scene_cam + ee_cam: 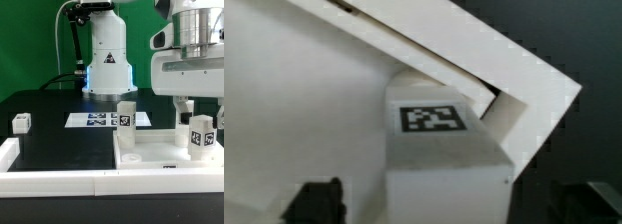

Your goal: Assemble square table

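The white square tabletop slab (150, 155) lies flat at the exterior view's right, rim up. One tagged white leg block (126, 114) stands at its back left corner. A second leg (202, 133) stands at its right corner, right under my gripper (197, 108). In the wrist view this leg (438, 125) sits in the slab's rim corner (518, 70), tag up, between my two dark fingers (313, 200). My gripper (446, 205) is open, its jaws on either side of the leg with a gap on each side. A third leg (22, 123) lies on the black table at the left.
The marker board (100, 119) lies flat in front of the robot base (105, 65). Long white rails (50, 180) run along the table's front and left edges. The slab's inner floor (295, 110) fills one side of the wrist view.
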`<state>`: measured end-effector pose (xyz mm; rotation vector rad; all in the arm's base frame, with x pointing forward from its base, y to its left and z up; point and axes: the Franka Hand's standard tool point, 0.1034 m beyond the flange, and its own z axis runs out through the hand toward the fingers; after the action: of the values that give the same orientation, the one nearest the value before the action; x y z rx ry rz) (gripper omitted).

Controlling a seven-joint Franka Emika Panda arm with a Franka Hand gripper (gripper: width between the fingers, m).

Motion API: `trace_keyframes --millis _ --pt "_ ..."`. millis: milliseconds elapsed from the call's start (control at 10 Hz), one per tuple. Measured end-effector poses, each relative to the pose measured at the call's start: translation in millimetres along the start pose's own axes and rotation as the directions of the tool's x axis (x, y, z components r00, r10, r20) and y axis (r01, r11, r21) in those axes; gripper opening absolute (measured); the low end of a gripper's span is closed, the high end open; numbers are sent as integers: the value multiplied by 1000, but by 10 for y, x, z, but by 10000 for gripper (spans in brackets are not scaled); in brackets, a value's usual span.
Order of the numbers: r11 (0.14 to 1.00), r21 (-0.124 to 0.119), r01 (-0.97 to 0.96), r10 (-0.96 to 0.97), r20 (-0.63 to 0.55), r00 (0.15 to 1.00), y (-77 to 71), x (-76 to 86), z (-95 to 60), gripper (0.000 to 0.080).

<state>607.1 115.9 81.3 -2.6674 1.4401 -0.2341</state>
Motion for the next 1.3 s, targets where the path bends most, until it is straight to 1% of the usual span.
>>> trace_keyframes --millis 100,200,300,500,700,900,1100,1300 --pt "997 0 73 -73 0 997 -6 -13 0 627" --pt "990 1 144 -144 1 990 -13 -31 1 644" --pt "966 3 259 -259 1 966 -23 -45 1 648" --pt "906 6 423 -423 2 906 -36 -72 1 649" --pt "800 7 600 -600 0 800 -34 -74 3 649" --pt "684 2 730 -730 -1 684 -31 -67 4 649" --pt "604 -2 797 -797 -2 604 -28 -58 4 649" --pt "497 -13 868 -868 -2 497 -25 -51 4 649"
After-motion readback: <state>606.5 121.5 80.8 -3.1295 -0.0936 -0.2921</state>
